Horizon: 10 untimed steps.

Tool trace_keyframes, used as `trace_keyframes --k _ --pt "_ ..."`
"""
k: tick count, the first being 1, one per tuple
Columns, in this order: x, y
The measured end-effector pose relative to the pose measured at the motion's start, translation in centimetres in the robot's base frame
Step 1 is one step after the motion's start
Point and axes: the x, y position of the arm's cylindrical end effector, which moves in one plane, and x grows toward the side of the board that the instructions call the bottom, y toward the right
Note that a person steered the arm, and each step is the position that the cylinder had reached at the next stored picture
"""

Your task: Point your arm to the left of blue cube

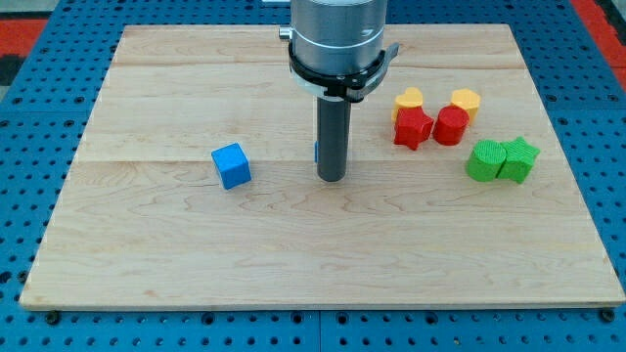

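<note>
A blue cube [232, 165] sits on the wooden board [196, 254], left of centre. My tip [332, 179] rests on the board to the right of the blue cube, with a clear gap between them. The dark rod hangs from the grey arm body at the view's top. A thin sliver of blue [316, 153] shows at the rod's left edge; most of that thing is hidden behind the rod.
At the view's right lie two yellow blocks [409, 100] [467, 101], a red star-shaped block [413, 127] beside a red block [451, 126], and two green blocks [484, 160] [519, 159] touching each other. A blue perforated surface surrounds the board.
</note>
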Motion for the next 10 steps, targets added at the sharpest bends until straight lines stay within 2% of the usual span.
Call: trace_keyframes --k 1,2,3,4,5,6,7,8,9,10 --pt "-3.9 -2.3" --pt "-3.9 -2.3" --pt "0.6 -2.2" --pt "7.0 -4.7" --pt "8.0 -11.0" --pt "7.3 -18.4" --pt "2.1 -22.3" --pt "-2.5 -22.2" --pt "-1.5 -21.4" --pt "-1.4 -16.4"
